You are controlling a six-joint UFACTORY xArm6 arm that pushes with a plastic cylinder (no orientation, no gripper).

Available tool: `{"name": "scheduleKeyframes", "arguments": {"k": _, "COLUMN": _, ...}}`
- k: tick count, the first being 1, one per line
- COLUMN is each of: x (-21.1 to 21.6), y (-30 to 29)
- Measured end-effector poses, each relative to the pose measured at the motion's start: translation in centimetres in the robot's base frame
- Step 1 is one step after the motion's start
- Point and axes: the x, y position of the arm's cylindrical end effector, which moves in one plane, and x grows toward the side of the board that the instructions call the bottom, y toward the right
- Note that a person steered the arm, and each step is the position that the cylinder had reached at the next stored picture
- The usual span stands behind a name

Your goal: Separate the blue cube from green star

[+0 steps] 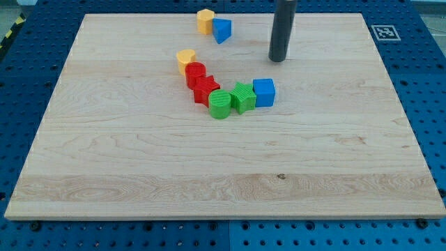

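The blue cube (264, 92) sits near the board's middle, touching the green star (242, 97) on its left. My tip (279, 59) is above the blue cube in the view, slightly to its right, apart from it by a clear gap. It touches no block.
A green cylinder (220, 104), red star (204, 88), red cylinder (195, 72) and yellow heart (186, 59) curve up to the view's left from the green star. A yellow hexagon (205, 21) and a blue triangle (221, 30) sit near the top edge of the wooden board (139, 174).
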Motion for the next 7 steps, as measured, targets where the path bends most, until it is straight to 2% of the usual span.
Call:
{"name": "scheduleKeyframes", "arguments": {"k": 1, "x": 2.9, "y": 1.2}}
{"name": "scheduleKeyframes", "arguments": {"k": 3, "x": 11.7, "y": 0.3}}
{"name": "scheduleKeyframes", "arguments": {"k": 5, "x": 12.0, "y": -4.7}}
{"name": "scheduleKeyframes", "arguments": {"k": 7, "x": 9.0, "y": -4.7}}
